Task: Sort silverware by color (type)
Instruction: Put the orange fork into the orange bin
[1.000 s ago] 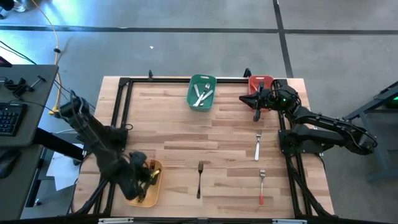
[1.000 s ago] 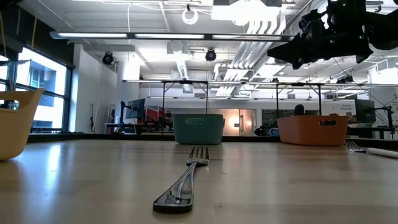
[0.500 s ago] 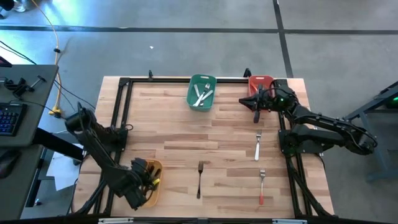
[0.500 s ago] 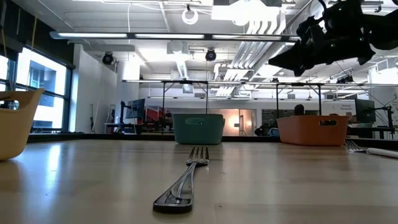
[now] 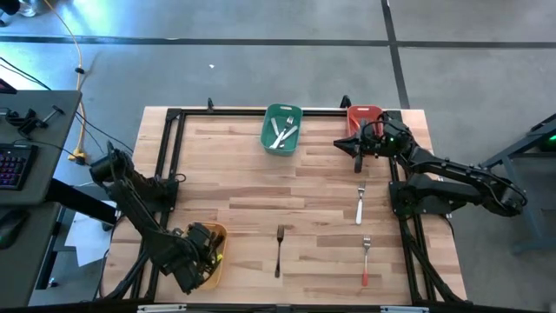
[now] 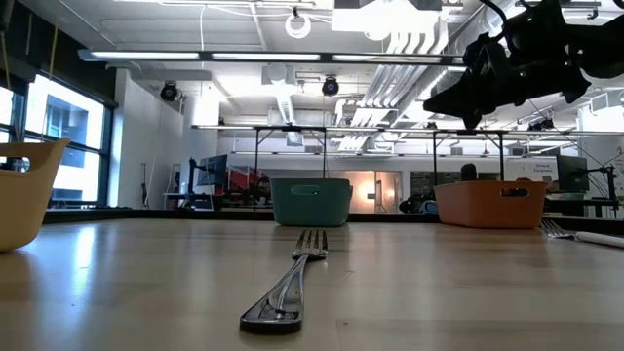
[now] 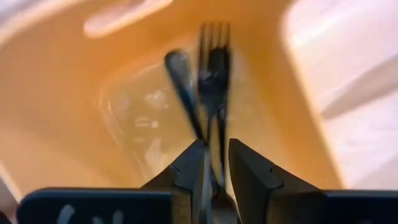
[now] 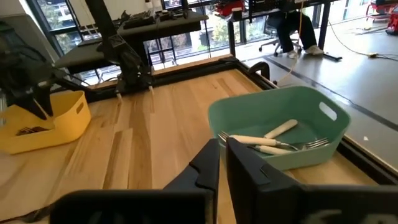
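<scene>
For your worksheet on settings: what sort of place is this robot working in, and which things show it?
Probably a robotics lab or workshop: exposed ceiling pipes, rows of framed workbenches behind the table, and a concrete floor with a keyboard desk alongside.

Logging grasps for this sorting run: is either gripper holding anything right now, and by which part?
The left gripper is empty and opening over the yellow bin. The right gripper, by the red bin, is shut and empty.

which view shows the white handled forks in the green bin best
The right wrist view: the white-handled forks lie crossed in the green bin, handles and tines clear. The high view shows them only as small pale shapes. In the low view the bin's wall hides them. The left wrist view misses them.
</scene>
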You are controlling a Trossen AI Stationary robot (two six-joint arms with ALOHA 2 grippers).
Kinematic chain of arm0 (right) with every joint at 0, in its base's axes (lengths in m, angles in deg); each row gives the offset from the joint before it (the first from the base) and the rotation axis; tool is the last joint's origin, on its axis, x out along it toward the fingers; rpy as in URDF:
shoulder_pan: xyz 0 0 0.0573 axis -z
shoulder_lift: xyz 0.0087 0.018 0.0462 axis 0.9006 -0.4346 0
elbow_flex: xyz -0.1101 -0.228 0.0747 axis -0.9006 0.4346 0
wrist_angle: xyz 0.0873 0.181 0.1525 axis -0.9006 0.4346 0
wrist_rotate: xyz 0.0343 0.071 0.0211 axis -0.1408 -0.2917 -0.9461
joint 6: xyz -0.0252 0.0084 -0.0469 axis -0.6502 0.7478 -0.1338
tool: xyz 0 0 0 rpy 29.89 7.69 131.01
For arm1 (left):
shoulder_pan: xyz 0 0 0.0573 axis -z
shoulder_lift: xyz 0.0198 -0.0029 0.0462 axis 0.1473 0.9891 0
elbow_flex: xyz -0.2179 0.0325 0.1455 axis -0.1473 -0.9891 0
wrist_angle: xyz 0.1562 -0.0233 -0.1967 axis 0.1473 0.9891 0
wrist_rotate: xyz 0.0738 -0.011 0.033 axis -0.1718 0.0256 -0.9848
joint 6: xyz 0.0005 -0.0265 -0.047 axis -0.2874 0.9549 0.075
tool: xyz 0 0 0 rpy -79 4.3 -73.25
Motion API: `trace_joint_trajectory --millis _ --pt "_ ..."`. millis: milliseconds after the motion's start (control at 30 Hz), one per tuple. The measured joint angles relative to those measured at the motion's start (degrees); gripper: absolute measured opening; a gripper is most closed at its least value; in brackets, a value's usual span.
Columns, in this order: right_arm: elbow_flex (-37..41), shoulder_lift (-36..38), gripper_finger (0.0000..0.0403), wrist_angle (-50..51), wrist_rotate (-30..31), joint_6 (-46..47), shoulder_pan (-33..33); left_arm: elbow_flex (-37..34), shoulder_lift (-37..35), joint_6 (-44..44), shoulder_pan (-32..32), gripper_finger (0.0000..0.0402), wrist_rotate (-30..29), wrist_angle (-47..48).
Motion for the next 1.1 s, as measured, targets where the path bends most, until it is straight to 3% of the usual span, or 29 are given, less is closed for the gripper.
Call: trace_joint_trajectory --millis 133,300,467,567,667,833,1100 --pt "0.00 0.00 0.0038 0.85 0.23 -0.09 -1.53 0.00 -3.15 -6.80 0.04 0.0058 -6.97 -0.06" --pt "0.00 0.00 0.0085 1.94 0.82 -1.09 -5.97 0.00 -7.97 -17.98 -1.64 0.0020 -17.22 -0.40" --pt "0.00 0.00 0.0111 3.57 6.27 -3.34 -11.96 -0.45 -11.08 -31.38 -6.61 0.0003 -22.28 -6.30" --pt "0.00 0.00 0.0112 4.59 9.96 -5.32 -15.75 -2.89 -11.12 -42.63 -10.97 0.0001 -20.84 -16.58" --pt "0.00 0.02 0.0112 4.86 13.47 -5.83 -19.00 -6.51 -10.53 -53.13 -16.09 0.0000 -15.73 -29.99" --pt "0.00 0.09 0.0112 8.25 14.38 -4.03 -23.25 -11.62 -8.10 -68.23 -23.97 0.0000 -8.03 -51.21" --pt "-0.15 1.53 0.0109 21.87 23.00 2.59 -30.63 -12.52 -2.93 -83.55 -32.94 0.0000 -4.62 -65.12"
